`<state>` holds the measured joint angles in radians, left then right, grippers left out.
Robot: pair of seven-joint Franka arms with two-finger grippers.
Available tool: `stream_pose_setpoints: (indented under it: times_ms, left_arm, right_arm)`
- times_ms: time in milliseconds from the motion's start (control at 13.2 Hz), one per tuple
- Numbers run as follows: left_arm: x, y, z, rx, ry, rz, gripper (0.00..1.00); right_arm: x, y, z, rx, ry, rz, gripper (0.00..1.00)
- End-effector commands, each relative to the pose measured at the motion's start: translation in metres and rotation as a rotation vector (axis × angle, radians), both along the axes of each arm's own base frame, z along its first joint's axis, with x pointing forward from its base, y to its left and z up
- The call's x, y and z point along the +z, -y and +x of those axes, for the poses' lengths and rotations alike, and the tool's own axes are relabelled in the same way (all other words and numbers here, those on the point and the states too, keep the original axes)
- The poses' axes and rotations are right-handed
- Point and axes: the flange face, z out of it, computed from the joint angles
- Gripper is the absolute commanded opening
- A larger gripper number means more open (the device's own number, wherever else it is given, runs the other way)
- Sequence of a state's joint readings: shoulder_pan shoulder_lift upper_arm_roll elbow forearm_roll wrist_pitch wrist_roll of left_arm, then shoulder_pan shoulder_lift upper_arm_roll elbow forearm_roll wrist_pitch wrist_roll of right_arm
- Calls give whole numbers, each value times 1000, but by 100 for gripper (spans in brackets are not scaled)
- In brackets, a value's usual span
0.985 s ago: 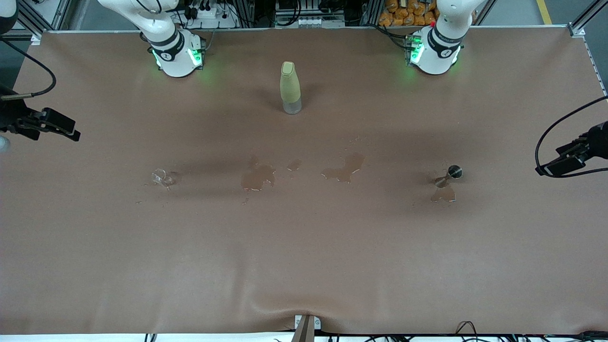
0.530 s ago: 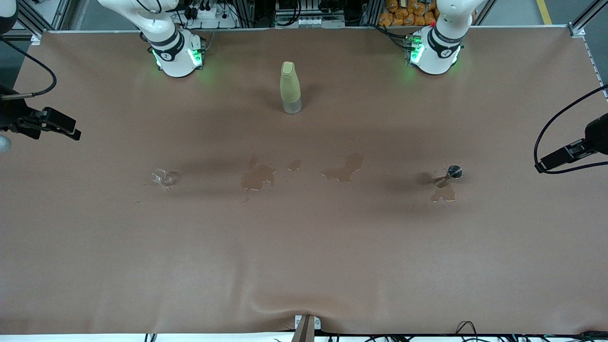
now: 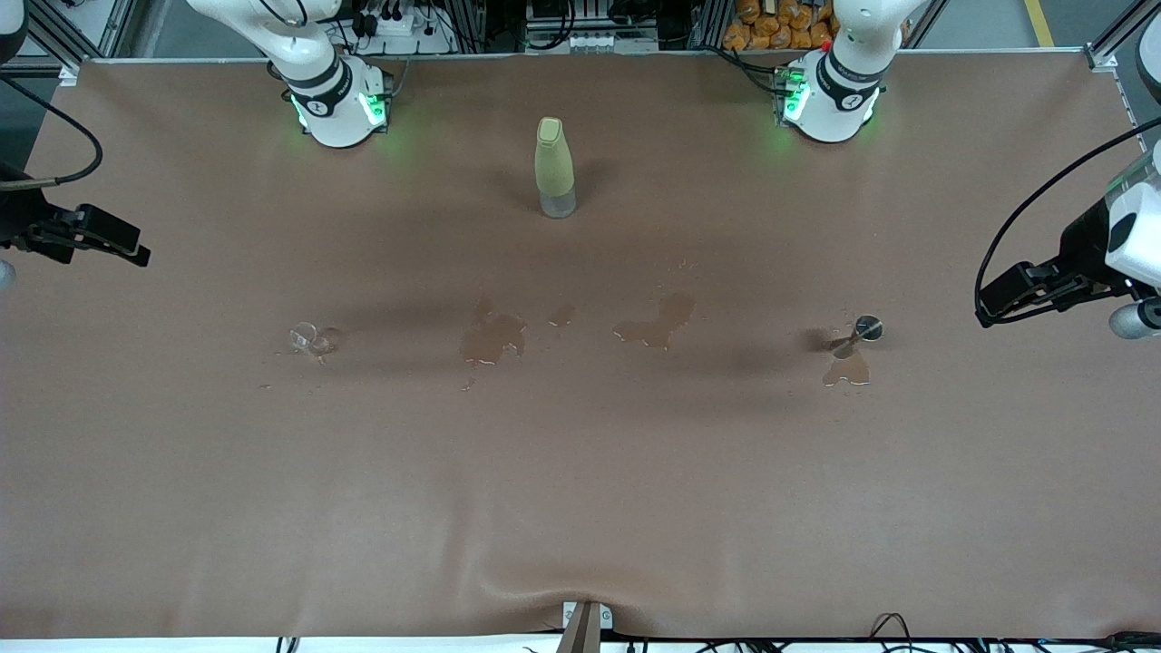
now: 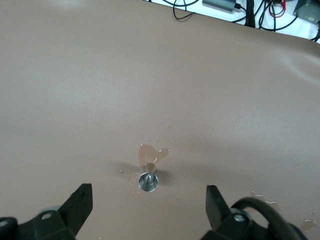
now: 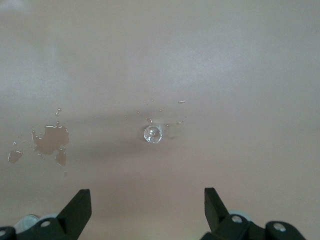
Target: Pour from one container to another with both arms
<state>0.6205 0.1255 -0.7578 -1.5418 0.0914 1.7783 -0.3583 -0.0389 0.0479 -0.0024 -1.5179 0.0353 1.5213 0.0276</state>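
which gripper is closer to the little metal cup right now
Left. The left gripper hangs open over the table's left-arm end, beside the metal cup; the right gripper, also open, is at the right-arm end.

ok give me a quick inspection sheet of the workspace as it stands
surface: brown table cover, several wet patches across the middle
job's things: glass cup upright toward the right arm's end; metal cup upright toward the left arm's end, puddle beside it
clutter: yellow-green bottle standing between the bases
grippers: left gripper open, above the metal cup; right gripper open, above the glass cup; both empty
cables: black cables on each wrist
surroundings: cables and frame past the table edges
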Motion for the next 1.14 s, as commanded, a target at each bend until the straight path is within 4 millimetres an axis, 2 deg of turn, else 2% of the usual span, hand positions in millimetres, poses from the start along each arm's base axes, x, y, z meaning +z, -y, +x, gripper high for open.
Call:
stream_pose_setpoints:
  times_ms: [0,455,606,758,909,1061]
  left_arm:
    - [8,9,-3,7,17,18,100]
    - [15,4,-5,13,31,27,100]
    - [19,14,-8,3,39,34,100]
    - [19,35,-11,-28,39,39,100]
    - [15,37,-9,-25,31,54,100]
    - [17,48,-14,-36,33,65,100]
  right_arm:
    - [8,0,-11,-12,4,0,100]
    - [13,8,-15,-24,9,1,100]
    - [14,10,-16,-30,9,1,100]
    - [14,9,-15,-27,9,1,100]
    - [12,6,-14,-22,0,1,100]
    - [12,5,-14,-21,0,0,100]
